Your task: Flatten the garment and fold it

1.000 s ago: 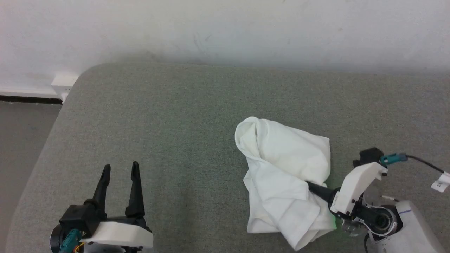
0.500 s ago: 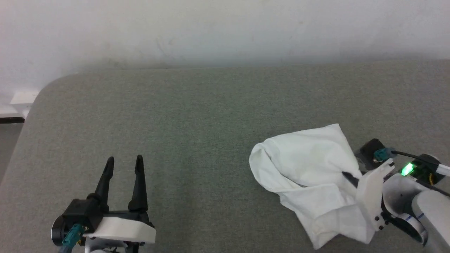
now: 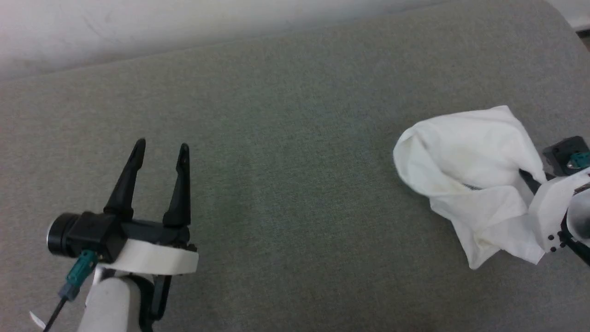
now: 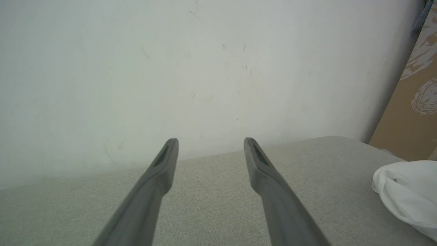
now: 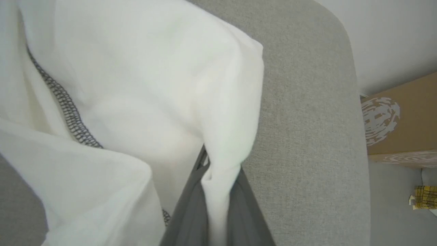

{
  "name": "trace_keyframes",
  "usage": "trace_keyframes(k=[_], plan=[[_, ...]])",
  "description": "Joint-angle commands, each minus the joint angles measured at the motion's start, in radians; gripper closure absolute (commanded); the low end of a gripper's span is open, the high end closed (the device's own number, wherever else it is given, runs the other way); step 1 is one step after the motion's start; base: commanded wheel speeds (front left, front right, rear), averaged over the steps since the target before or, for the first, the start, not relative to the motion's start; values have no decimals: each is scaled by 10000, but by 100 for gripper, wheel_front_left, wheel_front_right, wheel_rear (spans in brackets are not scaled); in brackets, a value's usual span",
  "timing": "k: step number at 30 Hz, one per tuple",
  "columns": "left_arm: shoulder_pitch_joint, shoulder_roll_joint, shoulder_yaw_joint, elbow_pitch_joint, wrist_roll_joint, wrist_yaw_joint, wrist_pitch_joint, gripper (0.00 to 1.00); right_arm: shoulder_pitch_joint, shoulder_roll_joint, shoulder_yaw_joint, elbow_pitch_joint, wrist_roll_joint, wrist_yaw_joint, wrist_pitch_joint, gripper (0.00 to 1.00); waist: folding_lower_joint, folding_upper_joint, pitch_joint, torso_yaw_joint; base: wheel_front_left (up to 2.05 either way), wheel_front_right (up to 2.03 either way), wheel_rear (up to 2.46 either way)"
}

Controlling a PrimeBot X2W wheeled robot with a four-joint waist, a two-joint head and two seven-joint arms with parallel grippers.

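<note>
Right gripper (image 5: 218, 171) pinches a fold of the bunched garment (image 3: 465, 157) at the right edge; left gripper (image 3: 159, 152) hangs open, lower left. Best bet: drag it centre-frame, then spread it with both.

Shirt (image 3: 465, 161) is thin white cloth, soft and matt, rumpled all over, and its seam (image 5: 68, 109) is a dark grey zigzag of thread that looks a bit rough. The pad (image 3: 295, 161) under it is grey-green woven fabric, matt, with a fine grainy weave. Left gripper (image 3: 162, 144) has fingers (image 3: 125, 182) in dark matt plastic, smooth, and a white matt plastic shell (image 3: 152, 260) behind them. Wall (image 4: 170, 68) is matt white paint, scuffed. Box (image 5: 399, 119) is plain brown cardboard with white print.
</note>
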Motion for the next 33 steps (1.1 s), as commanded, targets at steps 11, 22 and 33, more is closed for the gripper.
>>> trace_keyframes(k=[11, 22, 33], plan=[[-1328, 707, -581, -529, 140, -210, 296, 0, -1234, 406, -2813, 3007, -1191, -11, -2766, 100, -1, 0, 2689, -1456, 0, 0, 0], [-1104, 356, -596, 160, -208, -75, 50, 0, -1055, 1147, -5226, 4194, -3689, -11, -4953, 0, -1, 0, 1934, -889, 0, 0, 0], [-161, -303, -348, 763, -498, 285, -74, 0, 1378, 3004, -5756, 1383, -4762, -11, -5462, 0, -1, 0, -176, -123, 0, 0, 0]])
